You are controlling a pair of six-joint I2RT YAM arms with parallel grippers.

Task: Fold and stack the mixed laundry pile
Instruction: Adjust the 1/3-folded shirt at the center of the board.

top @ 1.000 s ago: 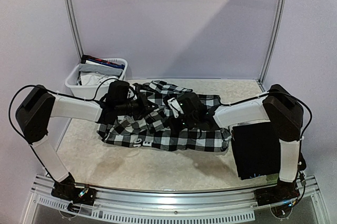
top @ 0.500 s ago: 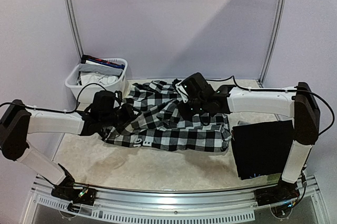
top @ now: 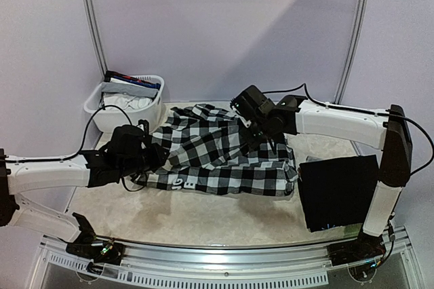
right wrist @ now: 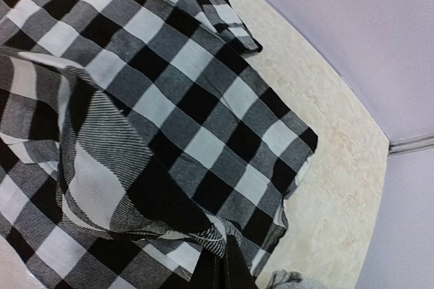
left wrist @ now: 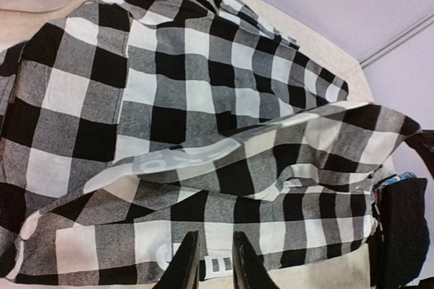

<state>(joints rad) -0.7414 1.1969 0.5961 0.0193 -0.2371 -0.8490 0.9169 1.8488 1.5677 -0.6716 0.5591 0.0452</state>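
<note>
The right gripper (right wrist: pixel 225 265) is pressed together on a fold of the shirt (top: pixel 217 160), holding that fold raised above the rest of the cloth at the shirt's far right part. The left gripper (left wrist: pixel 213 265) hovers well above the table at the shirt's left part, jaws a little apart; whether they nip the cloth I cannot tell. The shirt lies spread across the middle of the table (top: pixel 203 218), between a basket (top: pixel 98 114) at the far left and a folded black garment (top: pixel 337 190) near the right edge.
</note>
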